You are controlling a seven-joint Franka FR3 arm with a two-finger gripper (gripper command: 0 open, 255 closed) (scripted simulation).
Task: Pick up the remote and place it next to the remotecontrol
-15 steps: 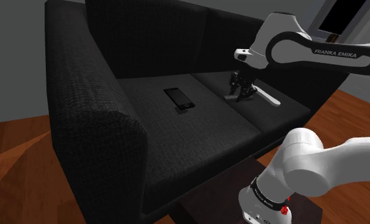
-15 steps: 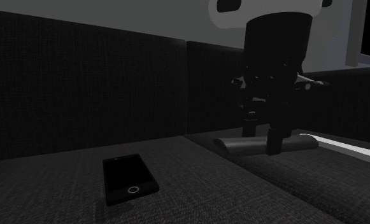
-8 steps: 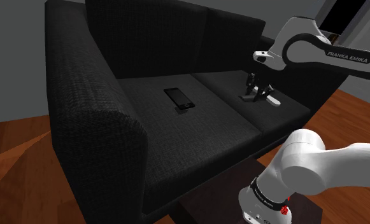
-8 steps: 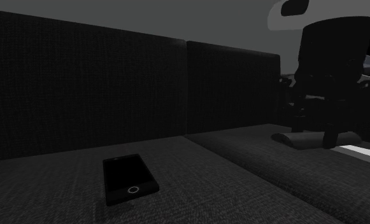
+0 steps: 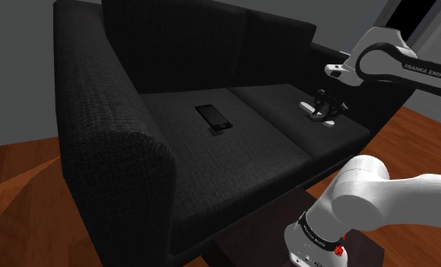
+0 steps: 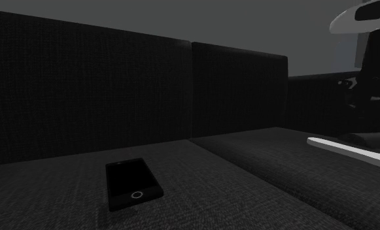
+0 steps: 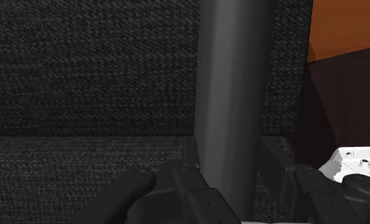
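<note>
Right now the hand (image 5: 321,108) is pinching the remote (image 7: 231,83) across its width. In the wrist view its two black fingers are pressing on either long side of the bar. It is hanging over the seat cushion at the shoulder view's right end of the sofa (image 5: 105,114), close to that end's armrest and front edge. Whether the remote is hovering just clear of the fabric or brushing it, I cannot tell. A phone (image 5: 214,117) is lying flat and face up on the other cushion, well apart from the hand, and I am judging the step in hand to be the carry. Doing it well is looking like a matter of lifting the bar plainly clear of the weave before travelling, since a long thing gripped at one spot is liable to swing or catch an end on the cushion seam. It should then be lowered onto bare cushion just beside the remotecontrol, level with the seat, with neither thing overlapping. The fingers should be spreading only once the fabric is bearing the bar, as the soft cushion may be letting it roll. As for looks, the remote is showing as a plain, smooth, long bar, mid-grey in the wrist view and dark grey in the shoulder view, with rounded edges and no buttons that I am making out.
</note>
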